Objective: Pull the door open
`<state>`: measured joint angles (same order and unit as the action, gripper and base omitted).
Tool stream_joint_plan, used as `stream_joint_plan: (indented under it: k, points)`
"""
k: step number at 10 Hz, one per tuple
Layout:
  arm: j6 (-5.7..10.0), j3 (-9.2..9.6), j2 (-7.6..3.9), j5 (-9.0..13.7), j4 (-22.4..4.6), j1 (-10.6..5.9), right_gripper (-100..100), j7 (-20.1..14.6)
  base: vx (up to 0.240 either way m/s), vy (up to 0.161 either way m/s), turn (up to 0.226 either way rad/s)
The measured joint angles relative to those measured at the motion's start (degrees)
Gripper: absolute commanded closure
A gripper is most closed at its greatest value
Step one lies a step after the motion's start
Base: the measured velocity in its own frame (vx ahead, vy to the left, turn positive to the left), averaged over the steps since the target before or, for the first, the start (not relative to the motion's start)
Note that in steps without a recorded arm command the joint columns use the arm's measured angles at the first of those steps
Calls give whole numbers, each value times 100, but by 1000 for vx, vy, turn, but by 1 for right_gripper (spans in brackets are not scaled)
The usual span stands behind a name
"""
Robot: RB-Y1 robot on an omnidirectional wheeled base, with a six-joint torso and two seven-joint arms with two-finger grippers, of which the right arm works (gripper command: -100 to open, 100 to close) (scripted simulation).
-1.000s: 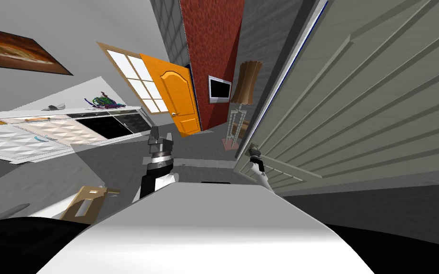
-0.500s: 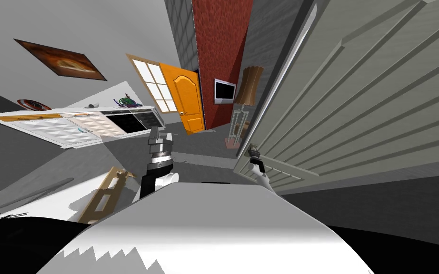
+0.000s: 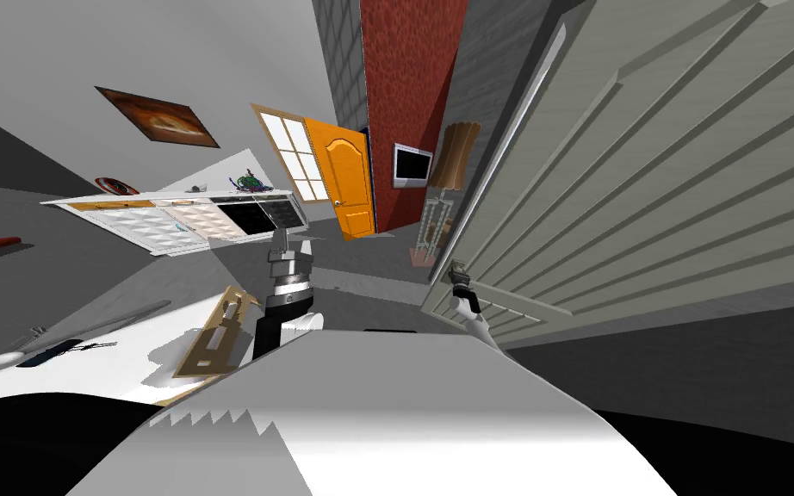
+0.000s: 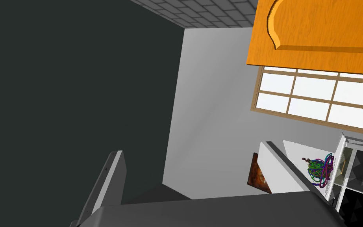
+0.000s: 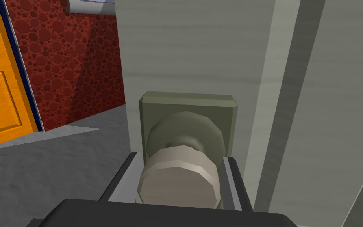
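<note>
The round door knob [image 5: 178, 189] is clamped between the two fingers of the right gripper [image 5: 178, 173], with one blade pressed against each side. Just behind the knob, a square backplate [image 5: 188, 106] is fixed near the edge of the pale grey-green panelled door [image 3: 645, 198], which is at the robot's right. The left gripper [image 3: 290, 250] is held out ahead of the chest, its fingers spread apart with nothing between them. Past the door's edge a floor lamp [image 3: 447, 164] is seen against a grey wall. Beyond it are a red wall [image 3: 408, 86], an orange door [image 3: 345, 176] and a window [image 3: 292, 155].
</note>
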<state>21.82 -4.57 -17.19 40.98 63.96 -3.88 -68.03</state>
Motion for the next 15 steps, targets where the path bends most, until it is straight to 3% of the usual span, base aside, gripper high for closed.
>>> stream_joint_plan:
  k: [6, 9, 15]
  points:
    - [14, 364, -206, -52, 120, 119, 100, -311, -191, -41, 95]
    - [10, 499, -237, -74, 169, 171, 100, -402, -135, -43, 71]
    - [63, 810, -482, -107, 337, 308, 100, -673, -195, -45, 97]
